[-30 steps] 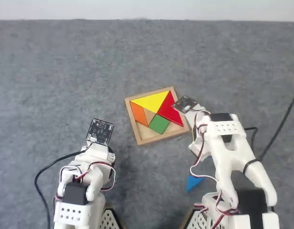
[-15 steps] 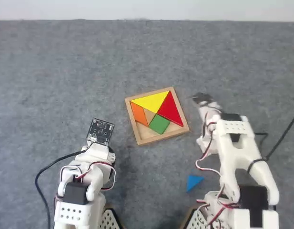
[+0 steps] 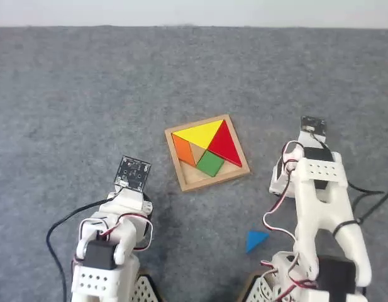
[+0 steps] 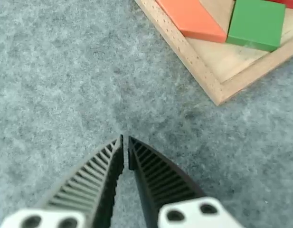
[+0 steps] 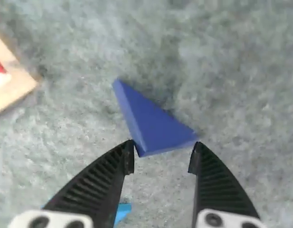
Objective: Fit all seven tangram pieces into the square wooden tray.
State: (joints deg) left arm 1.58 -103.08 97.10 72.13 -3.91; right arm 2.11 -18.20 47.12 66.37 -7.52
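Note:
The square wooden tray sits mid-table and holds yellow, red, orange and green pieces. A light blue triangle lies on the carpet in front of the tray, beside the right arm. In the right wrist view a dark blue triangle lies on the carpet, and my right gripper is open with the triangle's near edge between its fingertips. My left gripper is shut and empty, over carpet short of the tray corner.
Grey carpet covers the whole table. The left arm stands at the front left, apart from the tray. A tray corner shows at the edge of the right wrist view, and a bit of the light blue triangle lies under the right gripper.
The right arm has swung right, away from the tray's right edge, and now stands over the carpet beside it. The left arm and the pieces in the tray have not moved.

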